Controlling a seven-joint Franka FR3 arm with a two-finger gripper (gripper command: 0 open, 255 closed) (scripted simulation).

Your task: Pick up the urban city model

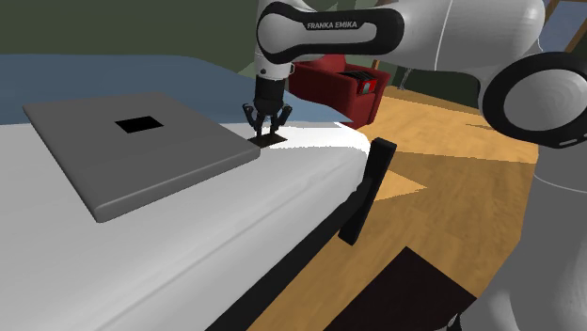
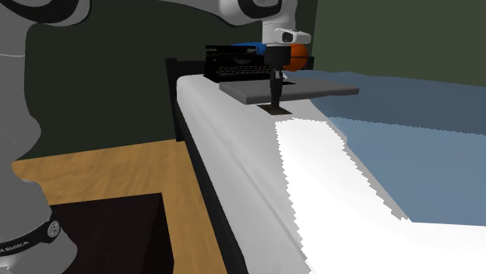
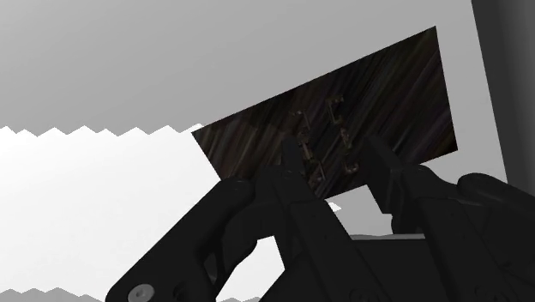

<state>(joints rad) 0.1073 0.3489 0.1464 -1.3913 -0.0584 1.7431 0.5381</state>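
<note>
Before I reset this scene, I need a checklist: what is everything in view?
city model: 1, dark, flat, on the white surface by the grey slab's corner
grey slab: 1, grey with a black square, on the white surface
white surface: 1, white, bearing both
black machine: 1, black, beyond the slab
orange ball: 1, orange, beside the machine
red seat: 1, red, past the surface's edge
gripper: 1, black, open, over the city model
arm: 1, white, dark joints

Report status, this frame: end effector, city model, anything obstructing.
End effector open, hovering low. Flat dark rectangular city model directly beneath on white surface, not clasped. Large grey flat slab alongside, not blocking.
</note>
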